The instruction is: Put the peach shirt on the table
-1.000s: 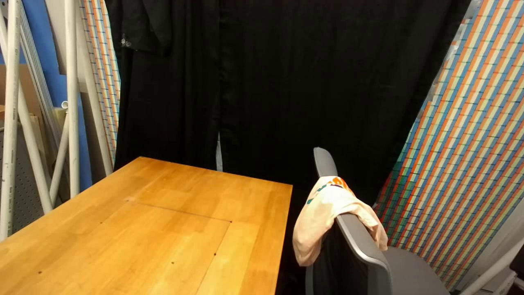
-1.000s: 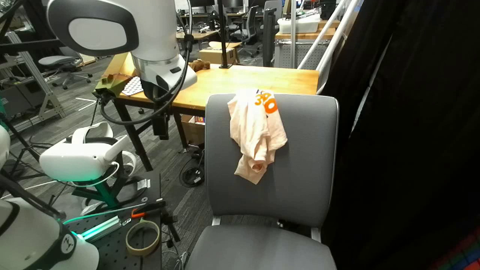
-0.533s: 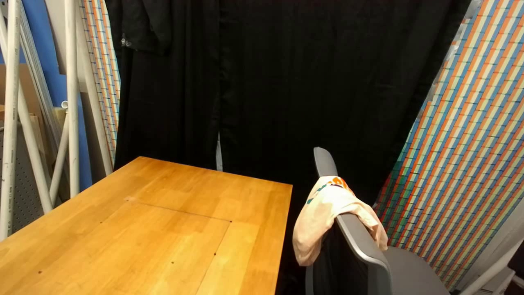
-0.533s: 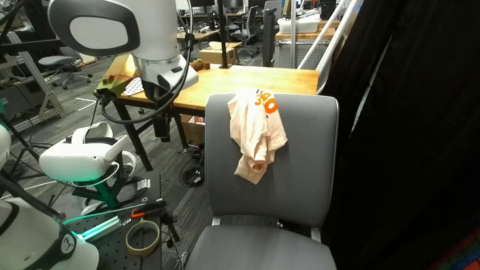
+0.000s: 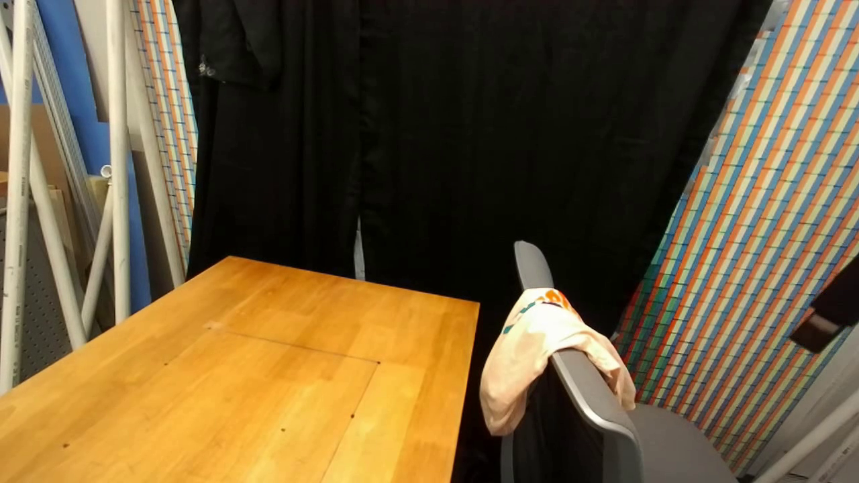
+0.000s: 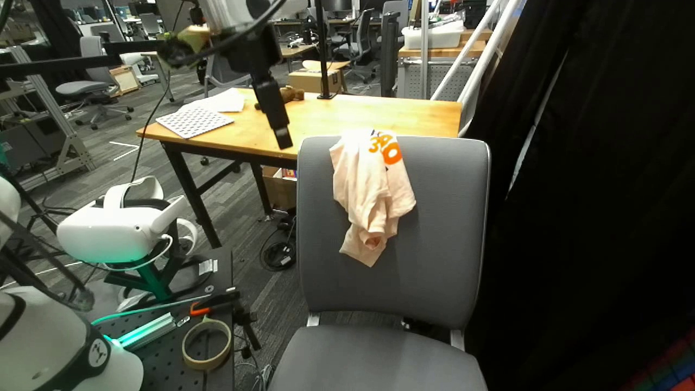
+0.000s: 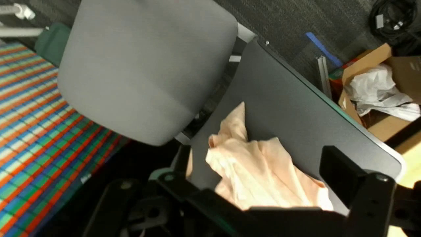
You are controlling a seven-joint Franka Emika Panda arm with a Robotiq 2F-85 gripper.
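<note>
The peach shirt hangs draped over the top of the grey chair's backrest; it shows in both exterior views (image 5: pixel 530 352) (image 6: pixel 366 187) and in the wrist view (image 7: pixel 263 174). It is peach with orange and dark print near the top. The wooden table (image 5: pixel 268 382) stands behind the chair; it also shows in an exterior view (image 6: pixel 380 114). My gripper (image 7: pixel 258 161) is open and empty, its fingers wide apart with the shirt seen between them. In an exterior view the gripper (image 6: pixel 283 138) hangs above and left of the backrest, apart from the shirt. Its tip enters at an exterior view's right edge (image 5: pixel 815 332).
The grey chair backrest (image 6: pixel 445 228) stands between the seat and the table. A perforated white sheet (image 6: pixel 194 122) and a brown toy (image 6: pixel 291 94) lie on the table. A headset (image 6: pixel 108 233) and a tape roll (image 6: pixel 206 345) are by the robot's base. Black curtains (image 6: pixel 586 217) hang beside the chair.
In an exterior view, my arm and gripper have risen and moved right, and the gripper now tilts. Its tip has come into view at an exterior view's right edge. The shirt has not moved.
</note>
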